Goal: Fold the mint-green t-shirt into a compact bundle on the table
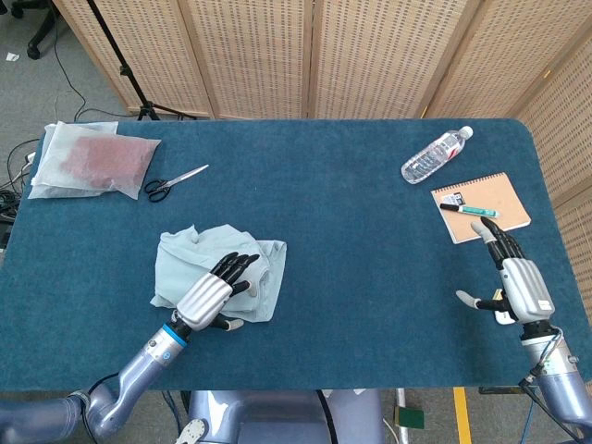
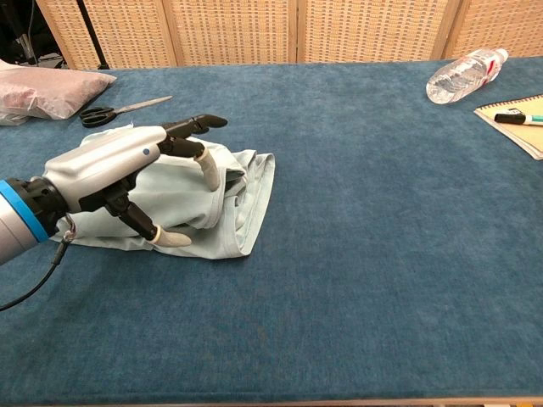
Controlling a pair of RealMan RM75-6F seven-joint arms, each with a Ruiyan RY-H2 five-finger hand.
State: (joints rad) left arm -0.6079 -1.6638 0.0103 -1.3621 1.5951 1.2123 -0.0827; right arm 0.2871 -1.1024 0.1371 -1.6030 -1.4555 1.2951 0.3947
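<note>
The left robot hand (image 1: 211,298) hovers over the near right part of the mint-green cotton t-shirt (image 1: 190,264), with its fingers apart and holding nothing; in the chest view the left robot hand (image 2: 119,170) seems to be just above the cloth, but I cannot tell if a fingertip touches it. I judge it has just let go of the cloth and is drawing back. The right robot hand (image 1: 514,282) is well apart, near the right edge of the dark blue carpet-like surface (image 1: 351,231), fingers spread and empty, probably kept aside so it does not disturb the work.

The t-shirt lies on the left half of the surface, toward the near edge. It is already gathered into a small, thick packet, roughly square. Its right edge (image 2: 259,191) shows several layers, and the top is wrinkled, not flat.
</note>
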